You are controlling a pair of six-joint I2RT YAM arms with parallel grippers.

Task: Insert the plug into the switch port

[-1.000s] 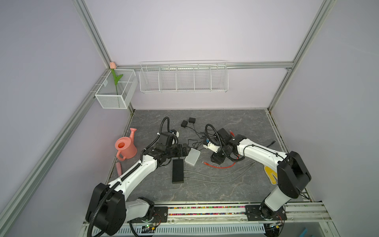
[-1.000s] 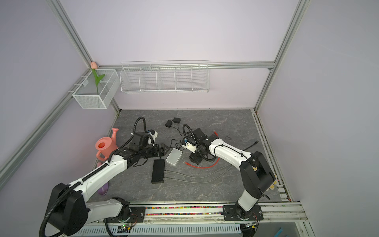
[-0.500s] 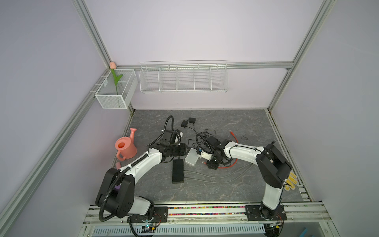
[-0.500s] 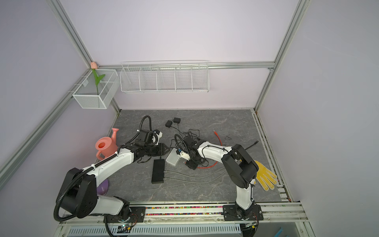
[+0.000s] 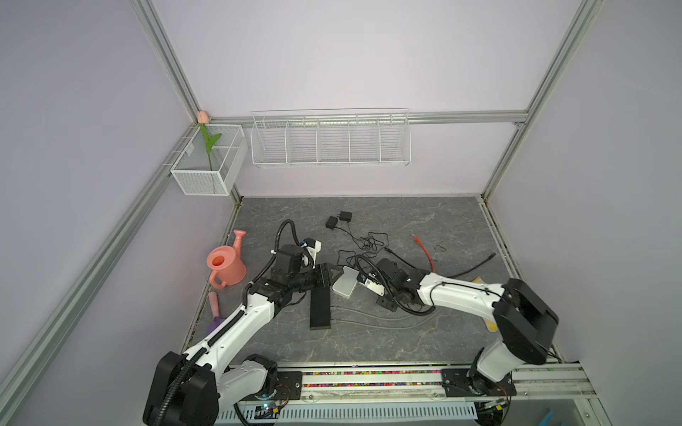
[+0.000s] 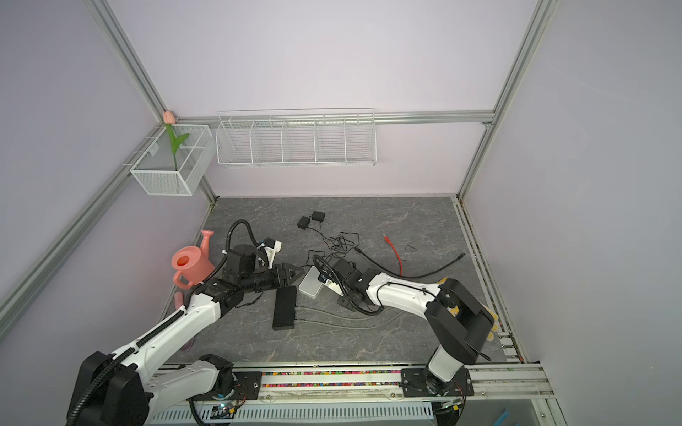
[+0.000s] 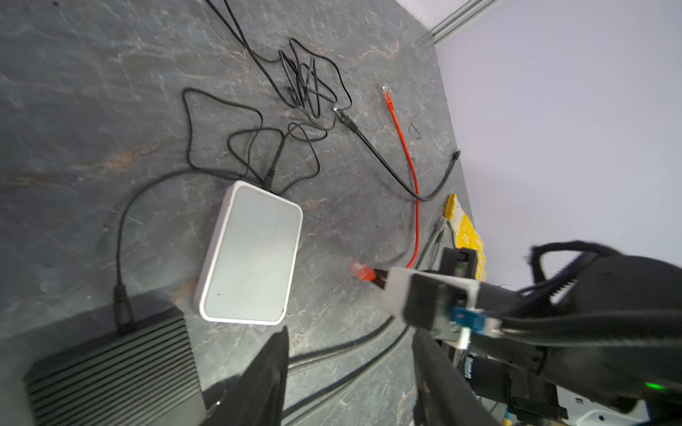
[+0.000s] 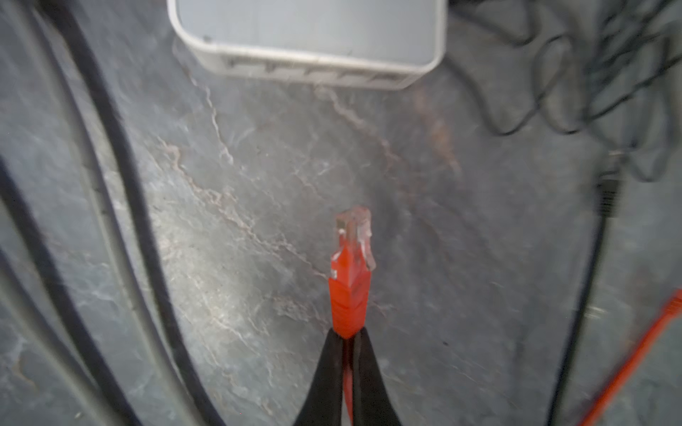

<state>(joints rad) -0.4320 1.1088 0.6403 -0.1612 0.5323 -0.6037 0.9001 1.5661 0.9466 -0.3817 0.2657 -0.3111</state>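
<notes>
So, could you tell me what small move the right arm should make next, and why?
Probably ease the right pincer forward: it is shut on the orange plug, whose clear tip faces the port row of the white switch, with bare table between them.

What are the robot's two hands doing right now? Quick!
Left gripper: open, holding nothing.
Right gripper: closed on the red plug.

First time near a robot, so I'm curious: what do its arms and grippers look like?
Both the left arm and right arm have smooth white shells with bulky black joints. Black ribbed cable hose loops off the left arm. The left gripper and right gripper end in slim, tapered black fingers.
</notes>
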